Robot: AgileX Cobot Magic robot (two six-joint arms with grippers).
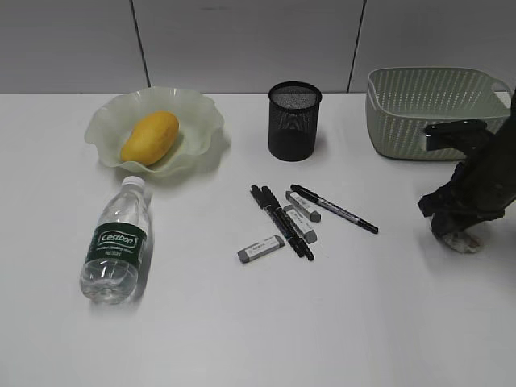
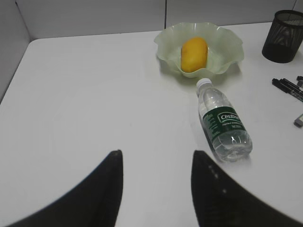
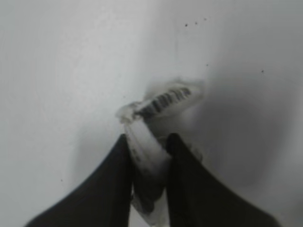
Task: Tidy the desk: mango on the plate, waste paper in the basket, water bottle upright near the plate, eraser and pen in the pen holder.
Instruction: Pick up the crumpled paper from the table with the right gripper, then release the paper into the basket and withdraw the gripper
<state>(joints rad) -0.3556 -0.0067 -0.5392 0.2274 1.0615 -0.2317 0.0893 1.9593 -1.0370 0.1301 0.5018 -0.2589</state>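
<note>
- Resting in the ruffled, translucent green plate, the smooth mango; mesh pen holder and perforated basket apparently hold nothing.
- Right gripper pinches the crumpled waste paper on the desk.
- Left gripper spread, well apart from the toppled water bottle.
</note>
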